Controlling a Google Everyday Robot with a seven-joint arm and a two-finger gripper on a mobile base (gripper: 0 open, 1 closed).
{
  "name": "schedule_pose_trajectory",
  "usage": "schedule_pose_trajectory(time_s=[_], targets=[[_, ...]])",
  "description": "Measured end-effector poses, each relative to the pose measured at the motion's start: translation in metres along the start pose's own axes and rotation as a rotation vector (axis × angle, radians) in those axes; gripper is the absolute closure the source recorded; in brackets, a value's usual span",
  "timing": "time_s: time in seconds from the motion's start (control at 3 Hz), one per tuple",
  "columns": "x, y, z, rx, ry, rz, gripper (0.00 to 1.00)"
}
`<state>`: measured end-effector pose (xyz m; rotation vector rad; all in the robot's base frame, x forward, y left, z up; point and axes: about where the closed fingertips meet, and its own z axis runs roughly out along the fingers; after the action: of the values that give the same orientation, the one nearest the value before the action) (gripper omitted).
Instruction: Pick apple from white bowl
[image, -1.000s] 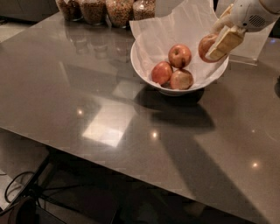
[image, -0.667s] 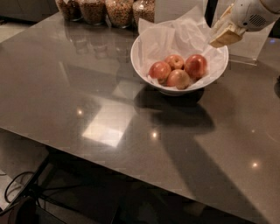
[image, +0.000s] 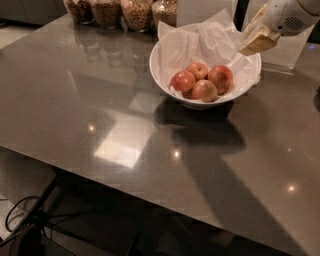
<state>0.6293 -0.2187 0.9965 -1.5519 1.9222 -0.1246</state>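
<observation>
The white bowl (image: 163, 83) stands on the dark table at the back right, lined with crumpled white paper (image: 186, 46). Several red-yellow apples lie in it: one on the left (image: 183, 81), one at the back (image: 199, 70), one on the right (image: 220, 78), one in front (image: 204, 90). My gripper (image: 256, 43) hangs at the top right, above the bowl's right rim. It is clear of the apples and holds nothing.
Several glass jars of grains (image: 137, 12) stand in a row along the table's far edge, left of the bowl. The glossy grey table (image: 100, 100) stretches to the left and front. Cables lie on the floor below its front edge (image: 20, 210).
A second ago an apple sat at my gripper beside the bowl's right rim. It now lies in the bowl with the others, and my gripper has opened in place.
</observation>
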Motion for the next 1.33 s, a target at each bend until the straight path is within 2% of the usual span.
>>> schedule_pose_trajectory(time_s=[0.67,1.0,1.33], targets=[[0.0000,0.0000,0.0001,0.000,0.000,0.000,0.10],[-0.0002,0.0001,0.0004,-0.001,0.000,0.000,0.00],[-0.0002,0.0001,0.0004,-0.001,0.000,0.000,0.00]])
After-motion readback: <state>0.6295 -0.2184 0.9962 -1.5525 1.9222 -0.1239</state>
